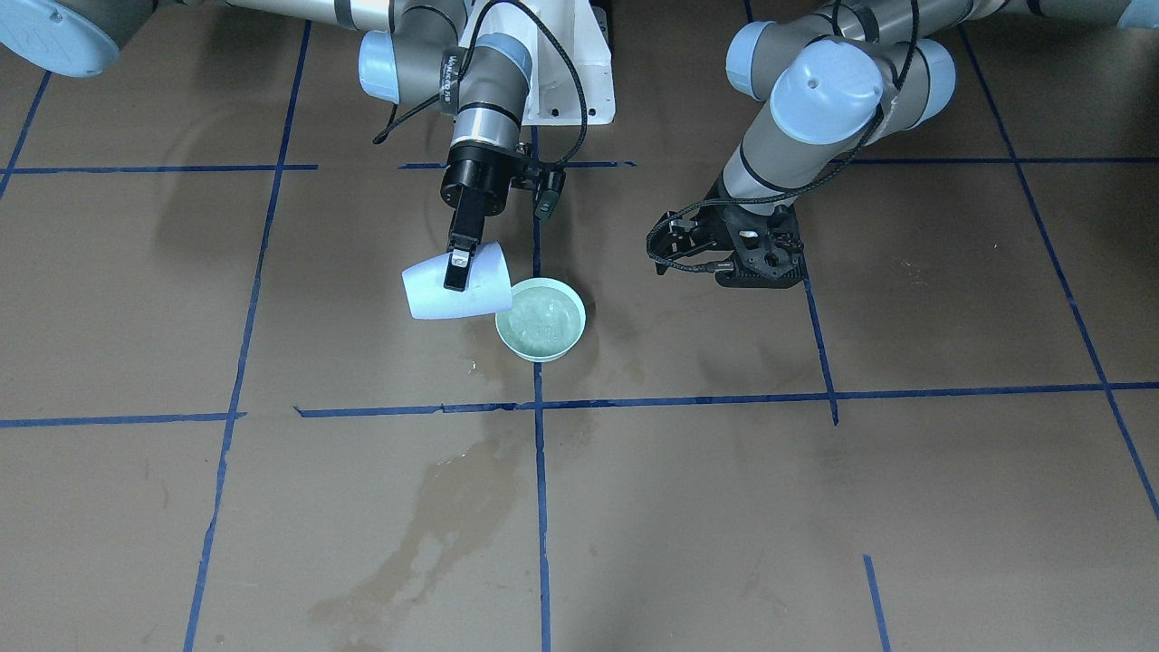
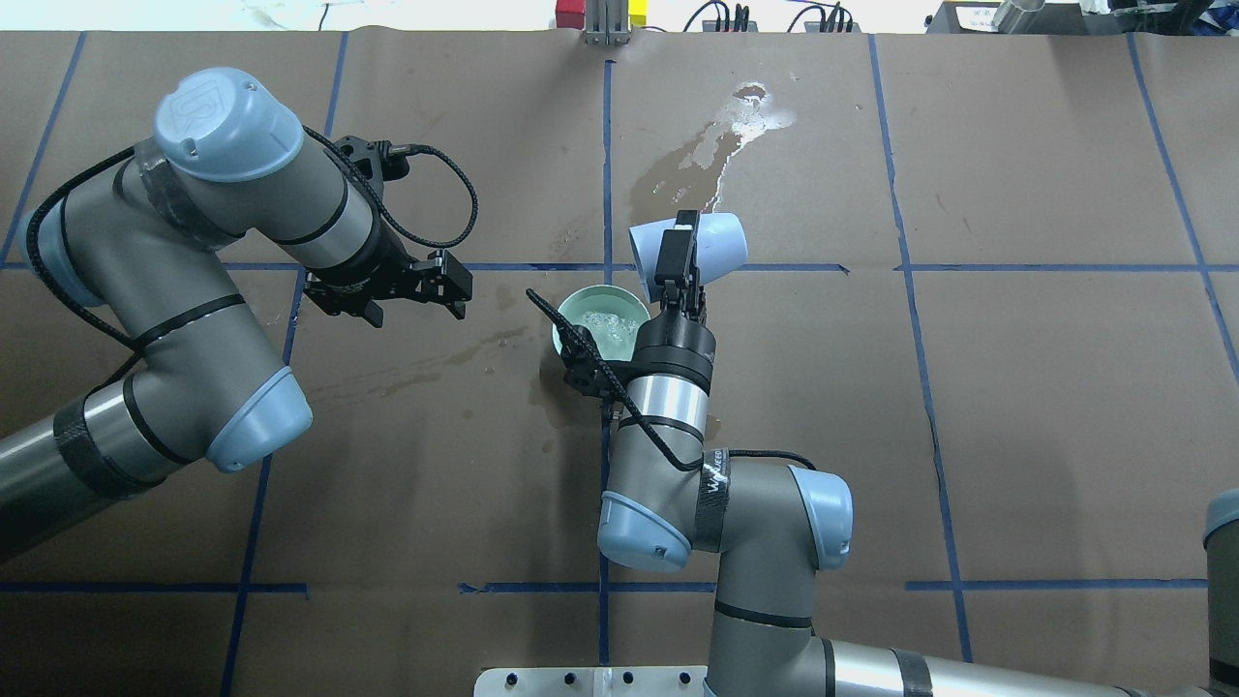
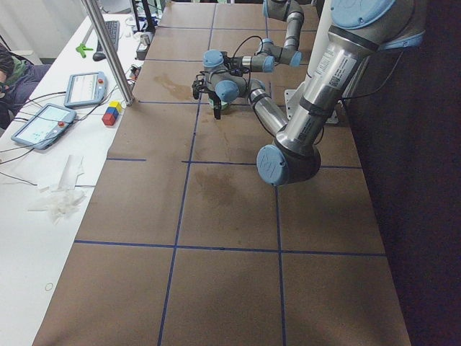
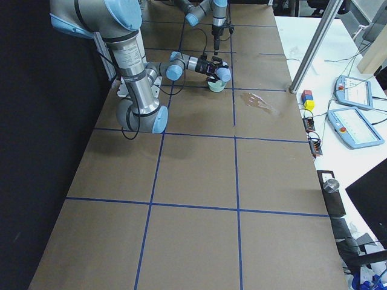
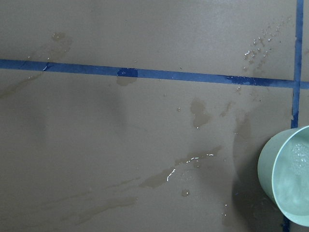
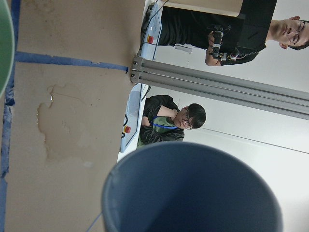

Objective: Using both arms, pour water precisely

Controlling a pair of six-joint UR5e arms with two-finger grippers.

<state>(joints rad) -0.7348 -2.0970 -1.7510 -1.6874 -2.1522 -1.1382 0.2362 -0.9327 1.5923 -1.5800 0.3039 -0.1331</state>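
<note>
At mid-surface, right arm's claw (image 1: 457,272) is clenched on a pale cup (image 1: 426,297), which is tipped about flat, mouth at the rim of a green bowl (image 1: 541,357). Water (image 1: 543,321) sits rippled in the bowl, which looks well filled. We judge the pour is well on or near its end. What is left is righting the cup and putting it down. Wet patches (image 1: 453,507) mark the brown surface (image 1: 905,498) just beside the bowl and farther from the robot, so some water has missed.

Left claw (image 1: 724,254) hangs low beside the bowl, apart from it, with nothing seen in it. It is spread open.

We see no stream between cup and bowl. We cannot tell whether water remains in the cup. Both side views show the bowl and cup too small to add anything.
</note>
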